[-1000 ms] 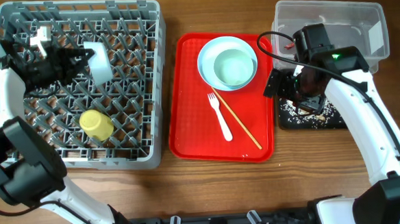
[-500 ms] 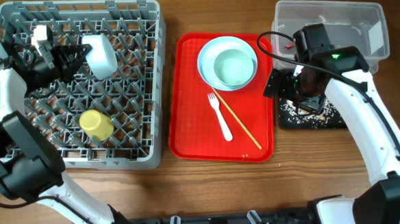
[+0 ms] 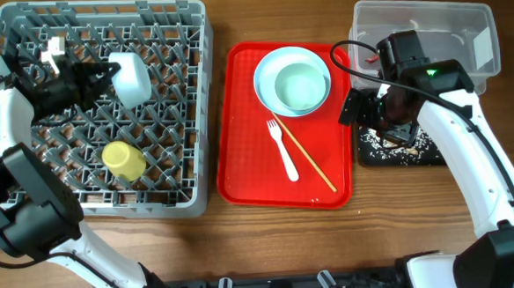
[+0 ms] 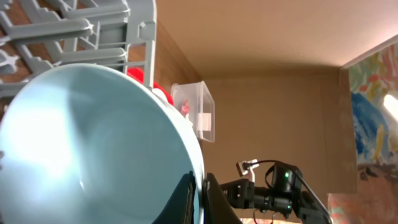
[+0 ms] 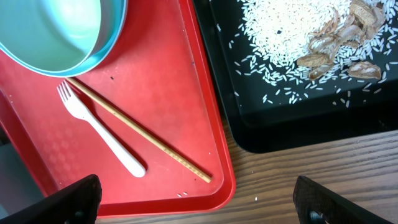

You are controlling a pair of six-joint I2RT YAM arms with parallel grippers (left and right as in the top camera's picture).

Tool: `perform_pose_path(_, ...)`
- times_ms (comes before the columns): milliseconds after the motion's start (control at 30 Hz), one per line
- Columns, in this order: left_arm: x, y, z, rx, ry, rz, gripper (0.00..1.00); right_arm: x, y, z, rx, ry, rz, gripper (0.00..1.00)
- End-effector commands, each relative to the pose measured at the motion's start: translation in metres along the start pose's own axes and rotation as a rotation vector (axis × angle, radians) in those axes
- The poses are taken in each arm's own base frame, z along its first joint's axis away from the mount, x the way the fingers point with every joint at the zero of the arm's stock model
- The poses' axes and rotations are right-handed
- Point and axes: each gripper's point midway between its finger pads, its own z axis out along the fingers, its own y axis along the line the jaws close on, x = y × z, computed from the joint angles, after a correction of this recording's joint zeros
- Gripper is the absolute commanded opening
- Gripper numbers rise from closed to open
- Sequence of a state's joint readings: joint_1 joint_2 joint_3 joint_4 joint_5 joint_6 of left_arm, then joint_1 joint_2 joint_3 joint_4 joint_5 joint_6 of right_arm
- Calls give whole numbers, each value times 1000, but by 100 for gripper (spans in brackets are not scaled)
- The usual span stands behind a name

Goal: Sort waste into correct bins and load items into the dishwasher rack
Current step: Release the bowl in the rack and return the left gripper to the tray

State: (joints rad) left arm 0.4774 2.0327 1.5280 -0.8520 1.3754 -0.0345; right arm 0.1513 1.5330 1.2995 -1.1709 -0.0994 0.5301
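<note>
Down and a touch right came the white bowl [image 3: 131, 77] compared with half a second earlier, back lower among the pegs of the grey dishwasher rack [image 3: 198, 103]. The left gripper [image 3: 103, 74] was clamped on the bowl's rim, holding it on edge over the rack's upper middle; the left wrist view was nearly filled by the bowl's pale face. Below it, the yellow cup [image 3: 123, 160] sat in the rack's lower half, well apart from the bowl.

Over on the red serving tray [image 3: 249, 162], the pale blue bowl [image 3: 266, 68] sat at the top with the pale green bowl [image 3: 301, 86] nested inside. Beneath them lay the white fork [image 3: 284, 150] and, just beside it, the wooden chopstick [image 3: 309, 159] on a diagonal.

The right gripper [image 5: 196, 193] hung above the edge where the serving tray met the black tray [image 3: 434, 157], fingers spread wide and carrying nothing. Rice [image 5: 292, 31] and brownish scraps [image 5: 348, 25] were heaped in that black tray. Behind it stood the clear tub [image 3: 418, 12], with the red wrapper [image 4: 185, 107] inside.
</note>
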Motion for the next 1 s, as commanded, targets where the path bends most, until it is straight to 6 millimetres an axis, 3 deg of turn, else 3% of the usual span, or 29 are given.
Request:
perform_pose_path(0, 0, 29, -1, -160, -5, -29, 4, -7, 2, -11, -6, -45, -10, 100)
perform_pose_path(100, 2, 43, -4, -242, -7, -50, 6, -7, 1, -11, -5, -44, -9, 100)
perform_pose_path(267, 1, 60, -21, -330, -33, -89, 26, -7, 1, -11, -5, -43, -9, 100)
perform_pose_path(433, -1, 65, -40, -337, -69, -129, 62, -7, 1, -11, -6, -44, -9, 100)
perform_pose_path(500, -2, 67, -48, -338, -85, -147, 72, -7, 1, -11, -6, -43, -9, 100)
perform_pose_path(600, -5, 70, -60, -339, -113, -162, 100, -6, 2, -11, -8, -42, -10, 100)
perform_pose_path(767, -7, 63, -77, -341, -153, -158, 100, -6, 2, -11, -8, -42, -10, 100)
perform_pose_path(967, -8, 18, -81, -350, -187, -31, 100, -7, 1, -11, -1, -46, -9, 100)
